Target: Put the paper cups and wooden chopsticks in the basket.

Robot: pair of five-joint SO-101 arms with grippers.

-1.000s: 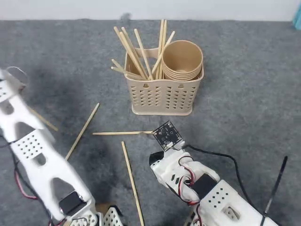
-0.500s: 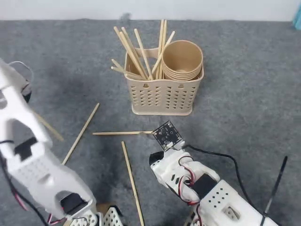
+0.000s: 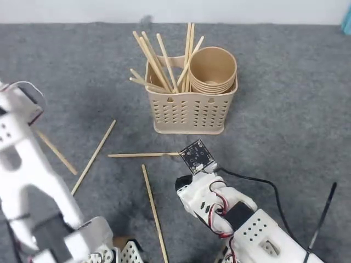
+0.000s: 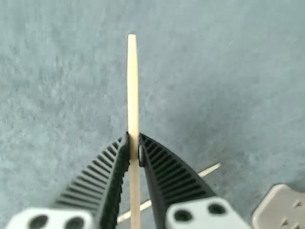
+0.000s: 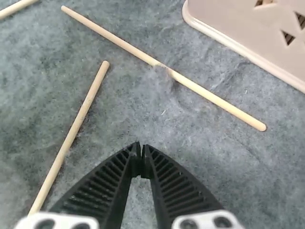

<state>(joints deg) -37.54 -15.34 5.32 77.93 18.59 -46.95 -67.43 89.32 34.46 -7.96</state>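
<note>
The beige basket (image 3: 189, 112) stands at the back of the grey carpet and holds stacked paper cups (image 3: 213, 68) and several wooden chopsticks (image 3: 156, 60). My left gripper (image 4: 133, 144) is shut on a chopstick (image 4: 132, 90), which pokes out past the left arm (image 3: 24, 159) at the far left as a slanted chopstick (image 3: 57, 154). My right gripper (image 5: 141, 153) is shut with nothing in it, low over the carpet just in front of the basket (image 5: 252, 28). Three loose chopsticks lie on the carpet: a slanted one (image 3: 94, 156), a level one (image 3: 141, 155) and a near one (image 3: 154, 213).
The right arm (image 3: 219, 203), with its cable (image 3: 274, 200), fills the front right. A black strap (image 3: 323, 213) lies at the right edge. In the right wrist view two chopsticks (image 5: 162, 71) (image 5: 71, 138) lie just ahead of the shut fingers.
The left arm has risen and swung nearer the camera. Its held chopstick's free end has shifted down and to the right. The right arm has stayed still.
</note>
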